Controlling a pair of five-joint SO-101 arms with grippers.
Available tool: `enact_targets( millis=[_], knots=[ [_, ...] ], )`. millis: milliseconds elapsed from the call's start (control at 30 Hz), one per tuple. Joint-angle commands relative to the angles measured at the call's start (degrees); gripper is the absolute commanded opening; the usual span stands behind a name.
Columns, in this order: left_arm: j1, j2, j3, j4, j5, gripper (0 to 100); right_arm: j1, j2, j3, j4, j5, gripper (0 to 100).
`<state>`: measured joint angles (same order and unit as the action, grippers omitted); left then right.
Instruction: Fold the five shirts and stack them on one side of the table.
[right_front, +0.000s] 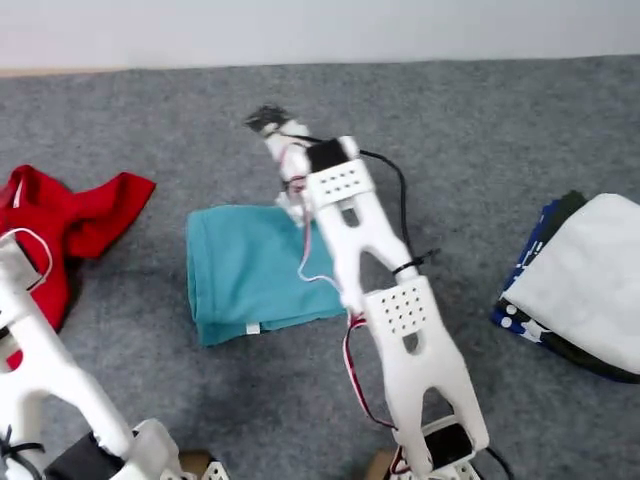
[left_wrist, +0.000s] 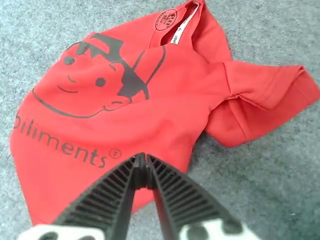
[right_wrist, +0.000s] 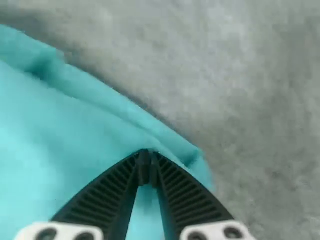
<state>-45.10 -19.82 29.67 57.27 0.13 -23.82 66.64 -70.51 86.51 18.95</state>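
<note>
Your right claw (right_wrist: 145, 159) has its jaws together on the far right corner of the folded teal shirt (right_front: 255, 270) and seems to pinch the hem, so the cloth spreads from it toward 7 o'clock in the high view. The stack (right_front: 590, 280) lies well apart toward 4 o'clock, nearer this arm. Your left claw (left_wrist: 142, 169), jaws together on nothing, hangs over the crumpled red shirt (left_wrist: 125, 100).

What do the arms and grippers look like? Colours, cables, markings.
The left arm and right arm are white plastic; the right arm shows hole grids, a black cable and red-white wires. The left gripper and right gripper have black ribbed tapering fingers on white mounts.
</note>
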Motion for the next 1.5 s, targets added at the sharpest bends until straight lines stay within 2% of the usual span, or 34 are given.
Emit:
enact_targets(
  millis=[0, 133, 367, 433, 600, 667, 767, 1000, 1133, 1367, 1467],
  knots=[
    [0.0, -0.3, -1.0, 0.4, -0.5, 1, 5.1, 0.7, -4.7, -0.4, 0.6, 1.7],
    [0.6, -0.2, -1.0, 0.4, -0.5, 1, 5.0, 0.9, -11.3, 3.5, 0.6, 1.7],
    [3.7, -0.3, -0.9, 0.4, -0.4, 1, -4.0, 0.9, -26.0, 15.9, 0.5, 1.7],
    [3.7, -0.3, -0.9, 0.4, -0.4, 1, -6.4, -0.2, -25.7, 16.6, 0.3, 1.7],
    [1.3, -0.5, -0.9, 0.4, -0.4, 1, -9.1, -7.1, -20.0, 16.7, -0.1, 0.9],
    [-0.9, -0.5, -0.9, 0.4, -0.4, 1, -9.4, -11.0, -15.5, 16.7, -2.5, 0.9],
    [-5.6, -0.4, -0.9, 0.4, -0.5, 1, -9.5, -18.2, -4.8, 16.6, -5.7, 0.9],
    [-16.5, -0.2, -0.9, 4.6, -0.6, 1, -14.8, -29.8, 21.2, 16.2, -6.5, 0.9],
    [-19.1, -0.2, -0.9, 4.6, -0.6, 1, -19.0, -29.1, 23.4, 15.5, -6.6, 0.9],
    [-19.4, -0.2, -1.0, 4.6, -0.6, 1, -26.2, -22.5, 23.3, 14.3, -6.7, 0.9],
    [-19.4, -0.2, -1.0, 4.6, -0.6, 1, -29.8, -20.4, 23.3, 14.4, -9.4, 0.9]
  ],
)
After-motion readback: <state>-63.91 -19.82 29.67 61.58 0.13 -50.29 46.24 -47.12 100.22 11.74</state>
